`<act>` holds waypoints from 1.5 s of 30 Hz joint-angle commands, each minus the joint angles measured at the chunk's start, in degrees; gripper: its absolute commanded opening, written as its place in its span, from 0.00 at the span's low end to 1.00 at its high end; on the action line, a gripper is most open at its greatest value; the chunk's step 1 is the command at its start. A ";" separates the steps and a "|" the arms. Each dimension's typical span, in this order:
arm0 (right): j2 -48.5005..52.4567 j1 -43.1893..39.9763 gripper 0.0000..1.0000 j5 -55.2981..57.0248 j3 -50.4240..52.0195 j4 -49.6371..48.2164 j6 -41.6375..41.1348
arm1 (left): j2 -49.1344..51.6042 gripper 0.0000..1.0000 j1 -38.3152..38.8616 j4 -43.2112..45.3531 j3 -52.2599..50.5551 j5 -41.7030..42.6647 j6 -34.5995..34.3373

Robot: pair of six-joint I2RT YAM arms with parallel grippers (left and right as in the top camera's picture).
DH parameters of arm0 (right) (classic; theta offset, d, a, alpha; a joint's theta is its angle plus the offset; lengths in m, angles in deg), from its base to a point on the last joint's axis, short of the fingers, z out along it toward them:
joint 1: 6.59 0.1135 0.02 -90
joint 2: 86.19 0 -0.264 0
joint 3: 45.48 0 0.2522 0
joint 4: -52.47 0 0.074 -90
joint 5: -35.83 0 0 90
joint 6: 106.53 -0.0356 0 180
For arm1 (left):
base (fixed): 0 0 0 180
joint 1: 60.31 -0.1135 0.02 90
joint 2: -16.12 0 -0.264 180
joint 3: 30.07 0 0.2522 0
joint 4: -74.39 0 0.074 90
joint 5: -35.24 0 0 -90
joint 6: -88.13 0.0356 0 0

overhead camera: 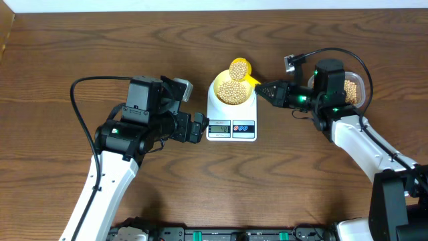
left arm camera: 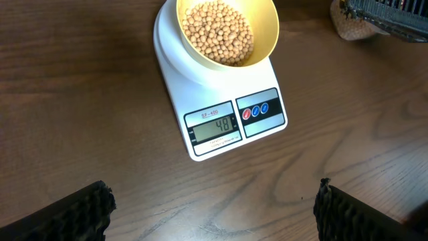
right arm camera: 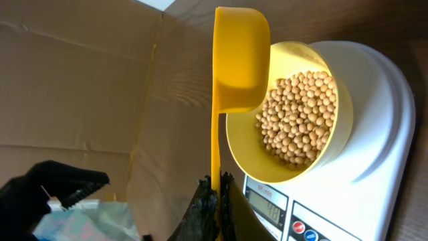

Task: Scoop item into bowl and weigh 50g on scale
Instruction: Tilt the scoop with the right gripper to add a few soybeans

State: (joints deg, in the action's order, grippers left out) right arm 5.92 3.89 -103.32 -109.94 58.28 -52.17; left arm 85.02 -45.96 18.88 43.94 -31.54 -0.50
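Observation:
The pale yellow bowl [overhead camera: 231, 91] sits on the white scale [overhead camera: 231, 120] and holds a heap of tan beans [left arm camera: 218, 31]. The scale display [left arm camera: 214, 126] reads 48. My right gripper [overhead camera: 266, 89] is shut on the handle of a bright yellow scoop [overhead camera: 241, 68], whose cup holds beans and hovers at the bowl's far rim. In the right wrist view the scoop [right arm camera: 239, 60] is seen from its underside beside the bowl [right arm camera: 287, 114]. My left gripper [overhead camera: 198, 127] is open and empty, just left of the scale; its fingers [left arm camera: 212, 214] frame bare table.
A clear tub of beans [overhead camera: 353, 90] stands at the right, behind my right arm. It shows at the top right of the left wrist view [left arm camera: 354, 23]. Bare wooden table surrounds the scale.

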 commanded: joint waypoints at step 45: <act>-0.31 2.01 0.01 5.09 -0.20 1.38 20.55 | 0.00 0.98 -0.20 0.04 0.07 -0.35 0.55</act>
State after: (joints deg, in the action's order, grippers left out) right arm 5.92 5.53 -97.00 -109.94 60.12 -32.95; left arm 85.02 -45.96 18.88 43.94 -31.54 -0.50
